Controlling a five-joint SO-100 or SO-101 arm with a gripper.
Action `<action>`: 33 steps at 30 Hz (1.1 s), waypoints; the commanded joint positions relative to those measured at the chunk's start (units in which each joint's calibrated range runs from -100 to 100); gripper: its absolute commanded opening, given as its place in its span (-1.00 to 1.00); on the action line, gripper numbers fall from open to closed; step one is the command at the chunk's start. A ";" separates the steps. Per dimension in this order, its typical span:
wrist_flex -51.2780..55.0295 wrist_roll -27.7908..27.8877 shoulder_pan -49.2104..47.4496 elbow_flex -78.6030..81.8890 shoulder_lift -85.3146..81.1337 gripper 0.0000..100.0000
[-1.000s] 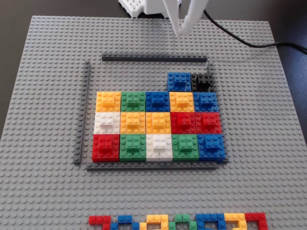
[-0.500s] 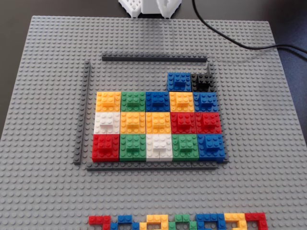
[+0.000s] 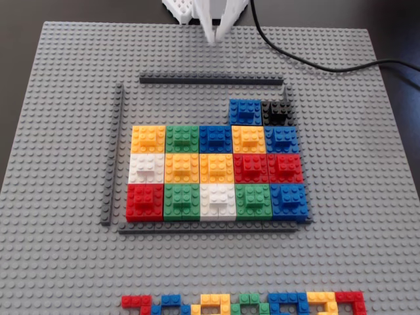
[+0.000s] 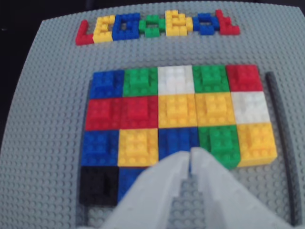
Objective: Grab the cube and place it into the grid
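The blue cube (image 3: 245,111) sits on the grey baseplate directly above the grid (image 3: 216,167), touching its top row, with a black brick (image 3: 277,113) on its right. The grid holds three rows of coloured cubes inside dark grey strips. My white gripper (image 3: 213,38) is at the far edge of the plate, well apart from the cube, shut and empty. In the wrist view the gripper (image 4: 190,155) has its tips together over the grid's (image 4: 176,109) near row. The blue cube (image 4: 127,179) is partly hidden behind the left finger (image 4: 157,191), beside the black brick (image 4: 99,185).
A row of flat coloured pieces (image 3: 243,305) lies at the near plate edge; it also shows in the wrist view (image 4: 157,26). Dark grey strips (image 3: 210,80) frame the grid. A black cable (image 3: 315,62) crosses the far right corner of the baseplate (image 3: 367,197).
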 commanded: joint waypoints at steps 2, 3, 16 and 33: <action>-3.89 0.29 -0.45 7.64 -5.44 -1.00; -4.43 0.39 -0.74 9.27 -6.21 -1.00; -5.79 -1.90 -0.96 23.32 -10.86 -1.00; -3.25 -3.08 -1.33 26.03 -10.86 -0.98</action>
